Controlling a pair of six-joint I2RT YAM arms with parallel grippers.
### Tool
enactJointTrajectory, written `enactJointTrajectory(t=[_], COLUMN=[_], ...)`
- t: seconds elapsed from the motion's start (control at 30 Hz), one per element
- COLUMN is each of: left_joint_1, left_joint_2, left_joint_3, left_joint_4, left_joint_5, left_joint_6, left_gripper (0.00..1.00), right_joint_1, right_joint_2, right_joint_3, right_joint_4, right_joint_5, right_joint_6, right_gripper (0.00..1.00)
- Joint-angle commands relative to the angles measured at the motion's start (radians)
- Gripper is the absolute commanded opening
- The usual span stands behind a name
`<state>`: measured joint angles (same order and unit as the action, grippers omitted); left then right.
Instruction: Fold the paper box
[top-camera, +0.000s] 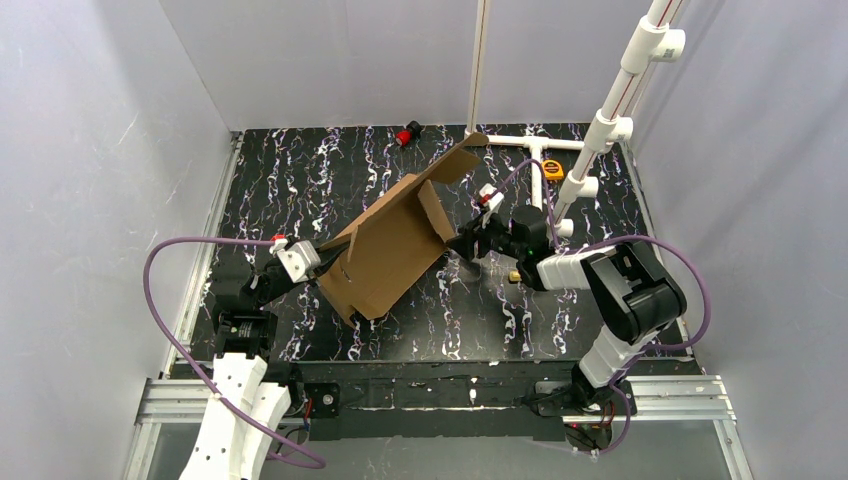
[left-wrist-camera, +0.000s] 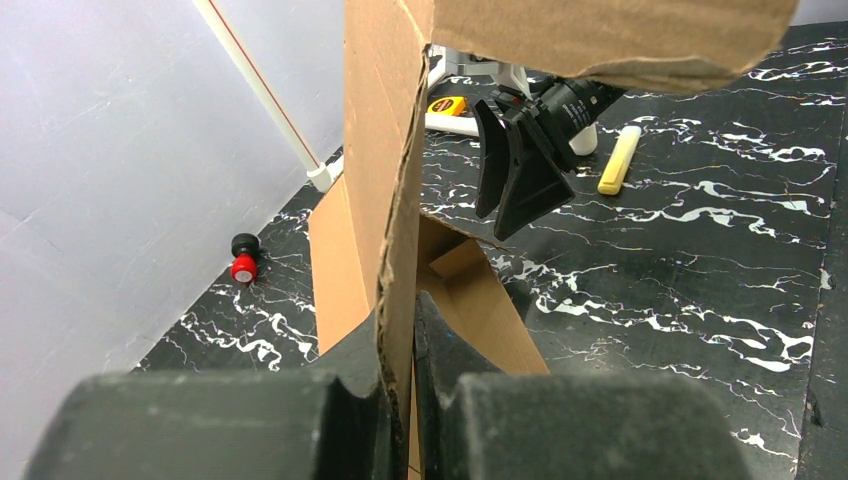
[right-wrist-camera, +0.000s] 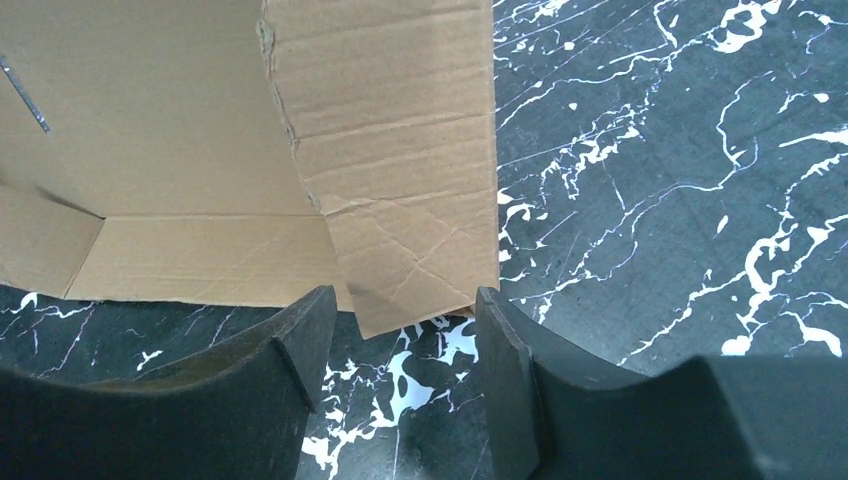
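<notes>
Top cam: the paper box (top-camera: 390, 245) is half-folded and tipped up on the table (top-camera: 300, 170), long axis diagonal from near-left to far-right, left hand (top-camera: 312, 258) high at its near-left edge, right hand (top-camera: 468, 243) reaching in at its right side. Left wrist cam: that hand's clamped tight on an upright cardboard edge. Right wrist cam: the other hand's spread apart, a flap corner sitting just ahead of the gap, not pinched.

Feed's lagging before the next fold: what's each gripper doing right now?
Left gripper: closed on the paper box.
Right gripper: open, holding nothing.
</notes>
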<state>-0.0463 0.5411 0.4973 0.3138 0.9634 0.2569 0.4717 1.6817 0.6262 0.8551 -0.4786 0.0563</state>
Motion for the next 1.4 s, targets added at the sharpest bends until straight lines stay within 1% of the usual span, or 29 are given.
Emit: enactJointTrajectory(t=[0.0,0.13,0.27,0.5,0.67,0.87,0.97,1.03,1.1,1.17,1.23,1.3,1.37], left_joint_1=[-0.006,-0.006,-0.006,-0.006,-0.006,-0.006,-0.006,-0.006,-0.007,-0.007,-0.007,-0.007,-0.009], left_joint_2=[-0.004,0.003,0.008,0.01,0.003,-0.008,-0.018,-0.024,-0.031,-0.035,-0.036,-0.036,-0.034], left_joint_3=[-0.011,-0.008,-0.003,0.0,-0.002,-0.001,0.006,0.007,0.005,0.001,-0.002,-0.003,-0.002], left_joint_4=[-0.02,-0.019,-0.019,-0.019,-0.019,-0.019,-0.02,-0.022,-0.022,-0.021,-0.023,-0.023,-0.022], left_joint_5=[0.013,0.016,0.017,0.013,0.001,-0.039,-0.064,-0.076,-0.087,-0.093,-0.094,-0.092,-0.091], left_joint_6=[-0.02,-0.029,-0.039,-0.055,-0.07,-0.11,-0.149,-0.177,-0.19,-0.196,-0.198,-0.2,-0.2], left_gripper=[0.0,0.0,0.0,0.0,0.0,0.0,0.0,0.0,0.0,0.0,0.0,0.0,0.0], right_joint_1=[-0.002,0.009,0.021,0.048,0.047,0.038,0.016,0.002,-0.011,-0.013,0.0,0.055,0.13], right_joint_2=[0.016,0.062,0.093,0.099,0.035,-0.009,-0.061,-0.111,-0.154,-0.186,-0.205,-0.223,-0.227], right_joint_3=[0.053,0.073,0.081,0.081,0.048,0.039,0.035,0.039,0.065,0.102,0.149,0.192,0.228], right_joint_4=[0.053,0.087,0.102,0.102,0.1,0.067,0.029,-0.033,-0.143,-0.308,-0.472,-0.651,-0.773], right_joint_5=[0.008,0.047,0.054,0.106,0.087,0.105,0.055,0.016,-0.028,-0.091,-0.17,-0.161,-0.09], right_joint_6=[-0.036,-0.053,-0.103,-0.129,-0.173,-0.209,-0.24,-0.281,-0.328,-0.403,-0.511,-0.657,-0.761], right_gripper=[0.62,0.62,0.61,0.65,0.68,0.67,0.66,0.65,0.58,0.45,0.3,0.18,0.11])
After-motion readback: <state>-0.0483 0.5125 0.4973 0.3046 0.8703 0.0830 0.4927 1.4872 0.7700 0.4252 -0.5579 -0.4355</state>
